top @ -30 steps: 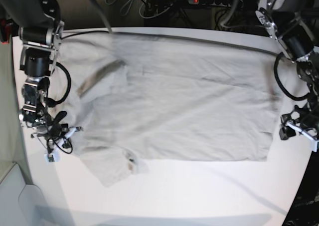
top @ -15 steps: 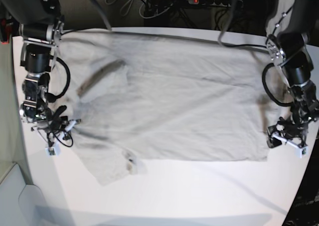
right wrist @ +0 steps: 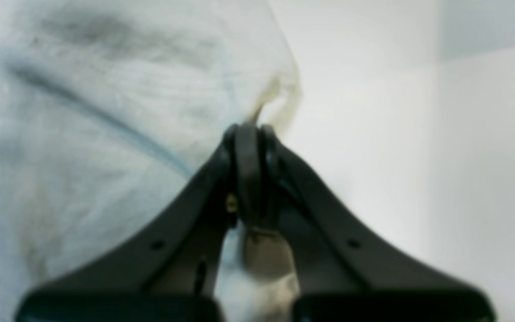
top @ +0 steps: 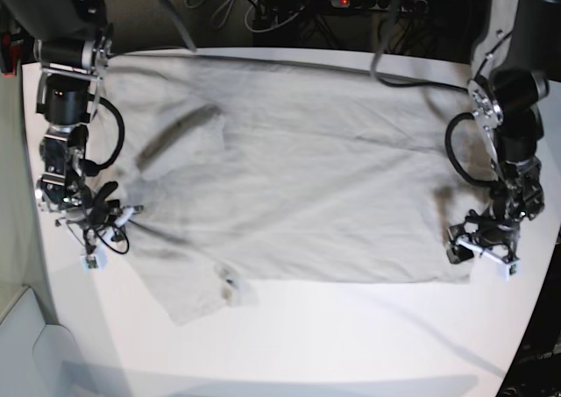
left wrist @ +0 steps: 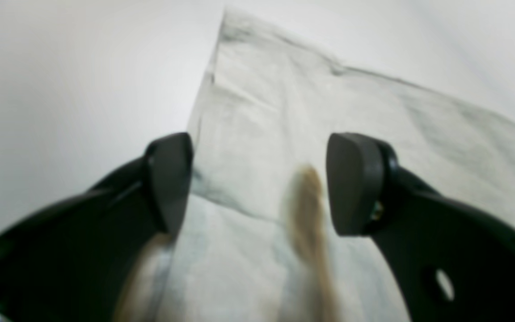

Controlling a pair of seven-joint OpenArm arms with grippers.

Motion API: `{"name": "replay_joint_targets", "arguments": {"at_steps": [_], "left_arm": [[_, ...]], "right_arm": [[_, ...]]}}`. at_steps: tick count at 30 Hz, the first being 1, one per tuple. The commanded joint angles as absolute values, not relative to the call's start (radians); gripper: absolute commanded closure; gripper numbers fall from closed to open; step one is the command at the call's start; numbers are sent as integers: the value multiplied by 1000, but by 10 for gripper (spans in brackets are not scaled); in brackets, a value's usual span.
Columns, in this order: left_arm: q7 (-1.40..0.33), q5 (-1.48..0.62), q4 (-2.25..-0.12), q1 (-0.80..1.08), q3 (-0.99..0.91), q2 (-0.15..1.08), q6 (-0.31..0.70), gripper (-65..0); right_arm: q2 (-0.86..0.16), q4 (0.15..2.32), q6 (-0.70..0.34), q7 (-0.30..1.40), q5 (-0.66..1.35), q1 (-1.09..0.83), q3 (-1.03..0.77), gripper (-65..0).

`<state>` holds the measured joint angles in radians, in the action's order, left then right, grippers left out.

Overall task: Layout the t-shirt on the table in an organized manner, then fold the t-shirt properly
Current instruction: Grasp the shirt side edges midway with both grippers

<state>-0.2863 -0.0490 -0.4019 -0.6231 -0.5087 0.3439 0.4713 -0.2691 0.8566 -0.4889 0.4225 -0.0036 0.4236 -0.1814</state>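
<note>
The beige-grey t-shirt (top: 307, 178) lies spread across the white table (top: 351, 344), neck end to the left and hem to the right. My right gripper (top: 103, 224) is at the shirt's left edge. In the right wrist view it (right wrist: 251, 147) is shut on a pinched fold of the shirt's edge (right wrist: 83, 112). My left gripper (top: 466, 246) is at the shirt's near-right hem corner. In the left wrist view it (left wrist: 259, 183) is open, with one finger on either side of the shirt's edge (left wrist: 284, 112) and cloth lying between the fingers.
A black cable (top: 351, 69) runs along the shirt's far edge. A power strip (top: 377, 3) and loose wires lie behind the table. The table's curved edge is close to both arms, with a grey surface (top: 26, 344) beyond it at the near left.
My left gripper has moved inward and down from off the cloth onto the near-right hem corner. My right gripper has shifted slightly with the shirt's edge, and the near sleeve moved a little.
</note>
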Motion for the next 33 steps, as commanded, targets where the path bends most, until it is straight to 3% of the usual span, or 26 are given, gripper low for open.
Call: {"name": "replay_joint_targets", "arguments": {"at_steps": [1,17,19,25,33], "left_arm": [[-265,-62,-417,-651,-510,358,475,-452],[-266,-56,-320,-599,-503,361,475,-437],[-268,-56,-320,-598,-503,361,475,-375],[-271,-56,-320,-598,-506,361,475,-3],[-272,-64,-332,-598,-509,364,479,-2]], "right_arm": [[-286,874,-487,401,5,453,-185,0],[-286,874,-487,401,5,455,-185,0],[-286,874,-487,401,5,455,-185,0],[-288,874,-487,401,5,455,-185,0],[-288,875,-489,400,5,463,-185,0]]}}
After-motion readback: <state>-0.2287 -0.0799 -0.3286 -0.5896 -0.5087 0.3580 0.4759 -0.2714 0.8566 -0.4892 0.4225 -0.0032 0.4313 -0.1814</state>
